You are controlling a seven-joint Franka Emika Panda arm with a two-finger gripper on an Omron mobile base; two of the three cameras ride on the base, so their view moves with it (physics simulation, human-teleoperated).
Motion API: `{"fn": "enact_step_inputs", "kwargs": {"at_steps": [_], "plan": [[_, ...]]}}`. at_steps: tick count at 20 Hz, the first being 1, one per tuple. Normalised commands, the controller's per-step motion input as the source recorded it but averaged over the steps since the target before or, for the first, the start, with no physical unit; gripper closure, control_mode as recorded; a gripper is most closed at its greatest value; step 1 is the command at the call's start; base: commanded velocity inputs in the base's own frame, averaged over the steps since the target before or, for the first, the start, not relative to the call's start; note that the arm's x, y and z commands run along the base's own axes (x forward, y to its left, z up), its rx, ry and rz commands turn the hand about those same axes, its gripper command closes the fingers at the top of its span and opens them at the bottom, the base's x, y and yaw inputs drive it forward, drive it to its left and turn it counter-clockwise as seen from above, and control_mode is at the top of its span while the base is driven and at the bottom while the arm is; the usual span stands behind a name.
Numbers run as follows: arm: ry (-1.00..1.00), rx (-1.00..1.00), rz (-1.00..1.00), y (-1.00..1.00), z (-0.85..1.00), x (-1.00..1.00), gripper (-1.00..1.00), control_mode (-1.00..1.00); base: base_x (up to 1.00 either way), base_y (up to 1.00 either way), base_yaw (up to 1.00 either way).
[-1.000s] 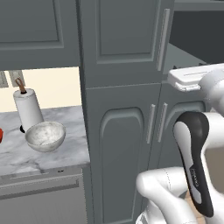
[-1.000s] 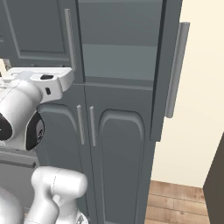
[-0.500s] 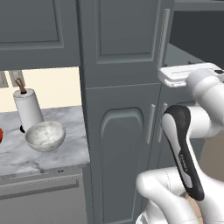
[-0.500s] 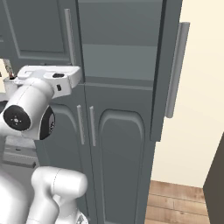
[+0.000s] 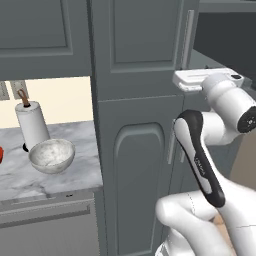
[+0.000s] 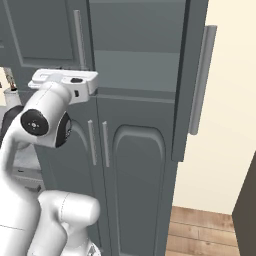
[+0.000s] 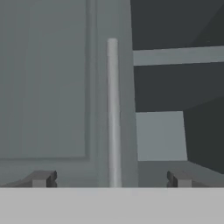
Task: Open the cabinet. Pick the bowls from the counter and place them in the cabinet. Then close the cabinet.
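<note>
Gripper [image 7: 109, 178]: our jaws stand fully apart and hold nothing; in the hand view the two dark tips sit either side of the left door's bar, without touching it as far as we can tell.
Why we are here: the right door already hangs wide, so we judge the left one is next, and we are lined up with its bar between our tips to take it and pull.
Left door handle [image 7: 113, 113]: a long pale vertical bar, just ahead of our fingers and centred between them; it runs along the door's inner edge.
Left door [image 5: 145, 45]: it looks shut, flush with the front of the tall unit; its flat panel fills the left of the hand view.
Cabinet [image 7: 159, 133]: the upper compartment shows dark past the bar, with a grey shelf edge across it; we see no bowl inside.
Right door [image 6: 195, 75]: swung out wide toward us, seen edge on in the right base view, its long bar handle [image 6: 202, 80] facing the room.
Lower doors [image 6: 135, 180]: arched panels with short handles, closed, below our hand.
Counter [image 5: 75, 175]: white marble slab left of the tall unit, well apart from our hand.
Marbled bowl [image 5: 52, 155]: upright on the counter near its front, waiting there until the doors are open.
Red bowl [image 5: 1, 154]: just a sliver at the left edge of the left base view, on the same slab.
Paper-towel roll [image 5: 32, 125]: standing behind the marbled bowl, near the wall.
</note>
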Motion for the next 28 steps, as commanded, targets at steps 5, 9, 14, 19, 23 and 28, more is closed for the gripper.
{"fn": "enact_step_inputs", "kwargs": {"at_steps": [5, 9, 14, 19, 23, 28], "plan": [[0.00, 0.00, 0.00, 0.00, -0.02, 0.55, -1.00, -1.00, 0.00, 0.00, 0.00], [0.00, 0.00, 0.00, 0.00, 0.00, 0.58, -1.00, -1.00, 0.00, 0.00, 0.00], [0.00, 0.00, 0.00, 0.00, 0.00, 0.55, 1.00, -1.00, 0.00, 0.00, 0.00], [0.00, 0.00, 0.00, 0.00, 0.00, 0.60, 1.00, -1.00, 0.00, 0.00, 0.00], [0.00, 0.00, 0.00, 0.00, 0.00, 0.67, 1.00, -1.00, 0.00, 0.00, 0.00], [-0.02, -0.02, 0.00, 0.00, 0.00, 0.51, 1.00, -1.00, 0.00, 0.00, 0.00]]}}
